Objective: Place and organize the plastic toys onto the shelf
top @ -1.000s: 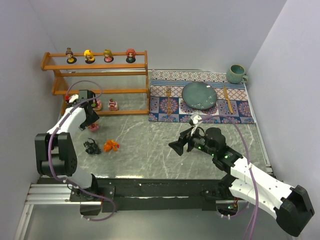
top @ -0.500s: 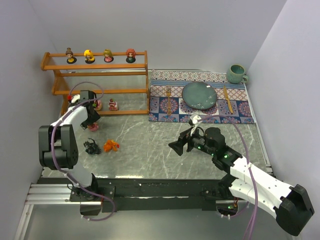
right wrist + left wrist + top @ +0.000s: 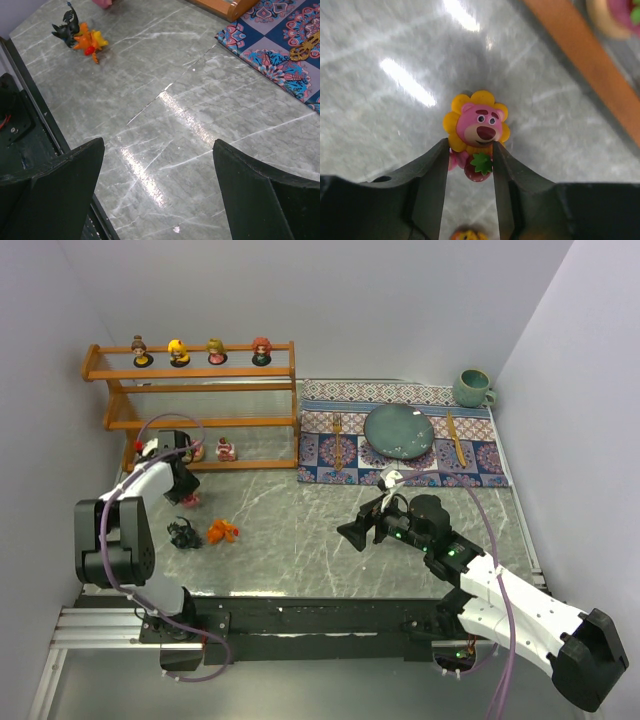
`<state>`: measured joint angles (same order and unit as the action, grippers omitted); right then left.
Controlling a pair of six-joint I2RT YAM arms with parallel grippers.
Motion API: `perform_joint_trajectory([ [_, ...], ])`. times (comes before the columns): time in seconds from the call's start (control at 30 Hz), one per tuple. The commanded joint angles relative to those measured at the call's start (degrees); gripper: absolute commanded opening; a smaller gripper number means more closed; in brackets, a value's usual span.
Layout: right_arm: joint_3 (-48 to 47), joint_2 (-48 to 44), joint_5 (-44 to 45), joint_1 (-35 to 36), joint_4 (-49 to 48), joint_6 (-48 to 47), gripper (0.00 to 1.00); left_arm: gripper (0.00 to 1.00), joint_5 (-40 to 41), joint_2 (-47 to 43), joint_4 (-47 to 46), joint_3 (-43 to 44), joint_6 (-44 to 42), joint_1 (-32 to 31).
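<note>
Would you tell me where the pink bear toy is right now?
In the top view, the pink bear toy sits at left on the table, just before the shelf, gripped by the left gripper.

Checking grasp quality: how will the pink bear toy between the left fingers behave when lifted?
The pink bear toy looks like hard glossy plastic: probably stiff, light, somewhat slippery. Its big head sits above the narrow body that the left gripper pinches, so it may pivot.

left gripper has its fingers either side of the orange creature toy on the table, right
No. The left gripper flanks the pink bear toy with yellow petals on the table, not the orange creature toy, which lies apart. The left wrist view shows it.
</note>
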<state>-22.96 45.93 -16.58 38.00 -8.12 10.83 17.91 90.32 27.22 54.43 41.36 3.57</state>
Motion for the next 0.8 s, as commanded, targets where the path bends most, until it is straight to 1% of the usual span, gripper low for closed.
perform_joint_trajectory([
  [0.0, -0.2, 0.0, -0.2, -0.1, -2.7, -0.4, 0.96, 0.33, -6.0, -5.3, 0.5, -3.7, 1.9, -0.1],
  [0.03, -0.2, 0.1, -0.5, -0.1, -2.8, -0.1, 0.96, 0.32, -7.1, -6.2, 0.2, -4.9, 1.9, -0.2],
  [0.1, -0.2, 0.3, -0.8, -0.1, -3.0, 0.0, 0.96, 0.22, -8.4, -8.5, -0.8, -6.4, 2.1, -0.2],
  [0.17, -0.3, 0.2, -1.2, -0.2, -3.3, 0.2, 0.96, 0.2, -11.3, -10.3, -2.2, -7.4, 2.3, -0.5],
  [0.23, -0.3, 0.3, -1.4, -0.1, -3.5, 0.5, 0.96, 0.19, -12.5, -11.7, -3.0, -8.3, 2.7, -1.7],
  [0.27, -0.3, 0.3, -1.7, -0.2, -3.6, 0.7, 0.96, 0.14, -13.2, -13.0, -3.4, -8.5, 2.8, -2.3],
  [0.33, -0.4, 0.4, -2.1, -0.2, -3.9, 1.1, 0.96, 0.13, -13.7, -15.0, -4.8, -8.8, 2.9, -3.3],
  [0.4, -0.5, 0.5, -2.6, -0.2, -4.2, 1.6, 0.96, 0.13, -14.8, -16.3, -6.6, -9.2, 3.4, -5.6],
  [0.47, -0.5, 0.6, -2.9, -0.1, -4.5, 1.8, 0.96, 0.06, -16.1, -18.4, -8.8, -9.8, 3.3, -7.3],
  [0.6, -0.8, 1.2, -3.9, 0.0, -5.8, 3.1, 0.96, 0.06, -16.5, -22.3, -14.6, -11.7, 4.1, -11.5],
  [0.7, -1.8, 2.7, -5.2, -0.1, -7.5, 4.3, 0.96, 0.06, -16.3, -24.8, -19.0, -12.5, 6.2, -18.3],
  [0.77, -2.8, 4.0, -5.8, -0.1, -9.2, 5.5, 0.96, 0.08, -15.2, -25.4, -21.2, -12.5, 7.8, -21.1],
])
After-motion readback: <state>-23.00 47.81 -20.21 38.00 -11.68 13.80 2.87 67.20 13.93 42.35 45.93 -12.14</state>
